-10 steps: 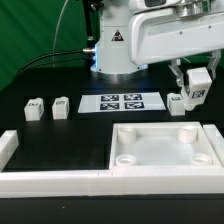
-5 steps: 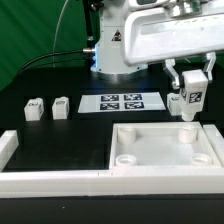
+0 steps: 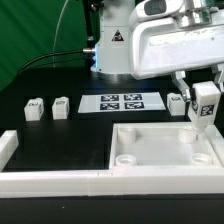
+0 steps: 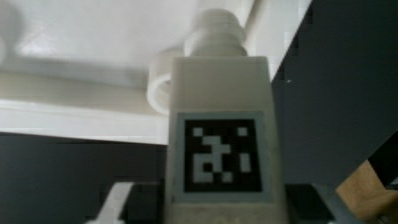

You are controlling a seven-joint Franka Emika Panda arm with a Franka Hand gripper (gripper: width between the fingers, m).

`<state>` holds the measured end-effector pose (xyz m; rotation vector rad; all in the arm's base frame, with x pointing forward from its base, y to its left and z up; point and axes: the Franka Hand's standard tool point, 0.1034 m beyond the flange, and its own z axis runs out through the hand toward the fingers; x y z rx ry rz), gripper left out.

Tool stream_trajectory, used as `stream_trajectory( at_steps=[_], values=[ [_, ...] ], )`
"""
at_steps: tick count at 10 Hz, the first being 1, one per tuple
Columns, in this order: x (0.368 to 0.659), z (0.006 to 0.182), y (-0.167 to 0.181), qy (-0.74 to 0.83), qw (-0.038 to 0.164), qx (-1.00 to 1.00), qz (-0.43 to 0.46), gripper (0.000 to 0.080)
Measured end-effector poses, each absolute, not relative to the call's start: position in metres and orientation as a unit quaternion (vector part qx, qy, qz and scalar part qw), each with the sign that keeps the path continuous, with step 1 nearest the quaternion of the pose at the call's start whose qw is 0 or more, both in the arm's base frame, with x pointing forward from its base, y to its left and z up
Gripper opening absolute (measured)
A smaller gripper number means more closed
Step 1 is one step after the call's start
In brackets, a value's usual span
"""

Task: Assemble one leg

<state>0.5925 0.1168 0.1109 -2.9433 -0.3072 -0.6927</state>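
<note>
Wrist view: fingers [image 4: 143, 205] pinch the leg [image 4: 222, 120]; hold it straight, ease it into the corner hole [image 3: 187, 136] of the white tray [image 3: 160, 127].

Marker board [image 3: 122, 102]: flat white sheet with four printed tags, lying on the table behind the tray
Tray [image 3: 160, 172]: large white square part with a raised rim and round corner sockets, exterior view's right
Fence [image 3: 50, 180]: white U-shaped wall along the front, just beside the tray
Table [image 3: 60, 140]: black
Backdrop [image 3: 25, 35]: green, exterior view's left
</note>
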Motion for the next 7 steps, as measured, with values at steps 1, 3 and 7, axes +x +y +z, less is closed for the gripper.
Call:
stream_trajectory(
  at_steps=[1,3,7],
  values=[
    [0.601,0.108,0.114,-0.11,0.046,-0.961,-0.251,0.0292],
    [0.603,0.105,0.11,-0.119,0.042,-0.959,-0.255,0.0292],
    [0.599,0.091,0.101,-0.114,0.034,-0.949,-0.292,0.0292]
  ],
)
